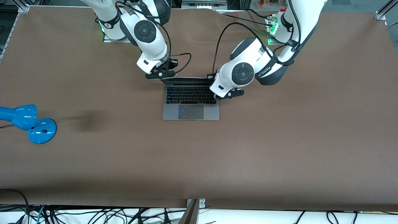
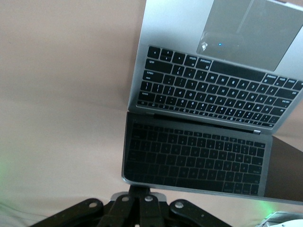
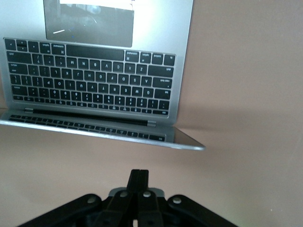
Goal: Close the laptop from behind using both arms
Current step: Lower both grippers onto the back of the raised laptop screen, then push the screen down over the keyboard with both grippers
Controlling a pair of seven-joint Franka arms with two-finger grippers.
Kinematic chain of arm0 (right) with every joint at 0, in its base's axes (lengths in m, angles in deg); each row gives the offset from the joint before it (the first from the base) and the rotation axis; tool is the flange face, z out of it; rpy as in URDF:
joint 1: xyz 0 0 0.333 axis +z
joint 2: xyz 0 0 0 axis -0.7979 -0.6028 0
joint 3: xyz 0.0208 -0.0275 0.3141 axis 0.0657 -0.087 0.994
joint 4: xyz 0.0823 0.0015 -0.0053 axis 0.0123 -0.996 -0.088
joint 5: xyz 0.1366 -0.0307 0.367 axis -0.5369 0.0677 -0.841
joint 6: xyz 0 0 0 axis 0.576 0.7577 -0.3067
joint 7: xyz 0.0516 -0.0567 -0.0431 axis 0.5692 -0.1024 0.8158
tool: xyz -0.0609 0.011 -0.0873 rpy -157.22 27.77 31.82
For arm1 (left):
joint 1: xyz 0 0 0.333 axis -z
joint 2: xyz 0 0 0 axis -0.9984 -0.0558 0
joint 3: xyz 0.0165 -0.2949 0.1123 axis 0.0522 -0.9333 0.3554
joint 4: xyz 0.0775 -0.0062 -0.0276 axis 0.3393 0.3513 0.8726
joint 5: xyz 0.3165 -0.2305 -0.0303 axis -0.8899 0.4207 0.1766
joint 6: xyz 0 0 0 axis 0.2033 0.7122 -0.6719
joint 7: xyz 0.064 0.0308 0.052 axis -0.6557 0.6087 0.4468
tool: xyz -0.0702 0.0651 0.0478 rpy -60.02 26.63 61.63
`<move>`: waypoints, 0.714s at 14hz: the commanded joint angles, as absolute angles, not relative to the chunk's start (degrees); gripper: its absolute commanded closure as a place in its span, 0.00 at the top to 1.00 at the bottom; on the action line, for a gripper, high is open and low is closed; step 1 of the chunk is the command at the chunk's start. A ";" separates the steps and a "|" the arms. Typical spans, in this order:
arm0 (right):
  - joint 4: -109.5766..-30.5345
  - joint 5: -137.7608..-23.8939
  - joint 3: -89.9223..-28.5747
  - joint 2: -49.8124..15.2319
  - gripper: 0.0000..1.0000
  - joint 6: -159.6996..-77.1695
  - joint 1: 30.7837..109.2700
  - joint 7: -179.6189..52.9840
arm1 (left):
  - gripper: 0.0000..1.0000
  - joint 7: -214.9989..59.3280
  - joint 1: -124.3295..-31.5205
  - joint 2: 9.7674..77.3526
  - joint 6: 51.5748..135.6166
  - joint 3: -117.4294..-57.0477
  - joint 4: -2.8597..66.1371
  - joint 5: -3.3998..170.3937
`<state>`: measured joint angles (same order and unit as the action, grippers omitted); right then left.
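The left gripper (image 1: 229,94) hangs over the corner of the lid at the left arm's end of the laptop, its jaws drawn together with nothing between them; in the left wrist view they meet just at the top edge of the screen, though contact cannot be confirmed. The right gripper (image 1: 161,74) hangs at the other lid corner, jaws likewise pressed together and empty, short of the lid edge in the right wrist view.

The slim space-grey metal laptop (image 1: 190,102) with black keyboard lies open near the middle of the brown table (image 1: 279,140), hinge toward the arm bases. A blue desk lamp (image 1: 29,123) stands well apart, at the right arm's end.

Handling judgement: the lid is thin, stiff and smooth, the screen glass fragile. Apply load on the lid's top edge near both corners, evenly, not on the glass. Uneven pushing could twist the hinge or slide the light base.
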<state>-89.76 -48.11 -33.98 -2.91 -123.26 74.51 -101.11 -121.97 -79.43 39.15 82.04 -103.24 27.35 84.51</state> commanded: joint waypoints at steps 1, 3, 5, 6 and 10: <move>-86.61 -46.62 -34.02 -5.95 0.00 -124.10 73.94 -101.31 | 0.00 -122.98 -78.98 36.49 81.99 -102.31 23.87 82.24; -85.56 -45.31 -34.11 -7.62 0.00 -125.33 73.76 -101.22 | 0.00 -123.06 -78.98 34.91 81.99 -102.22 21.58 81.10; -83.89 -43.64 -35.07 -9.38 0.00 -125.86 73.76 -101.31 | 0.00 -123.06 -78.98 33.59 81.99 -102.14 21.05 81.10; -83.28 -43.46 -35.34 -10.08 0.00 -126.03 73.67 -101.22 | 0.00 -123.06 -78.98 32.98 81.99 -101.79 20.18 81.10; -79.76 -43.19 -36.57 -13.24 0.00 -126.04 73.32 -100.96 | 0.00 -123.77 -78.89 31.48 81.99 -100.91 18.77 81.10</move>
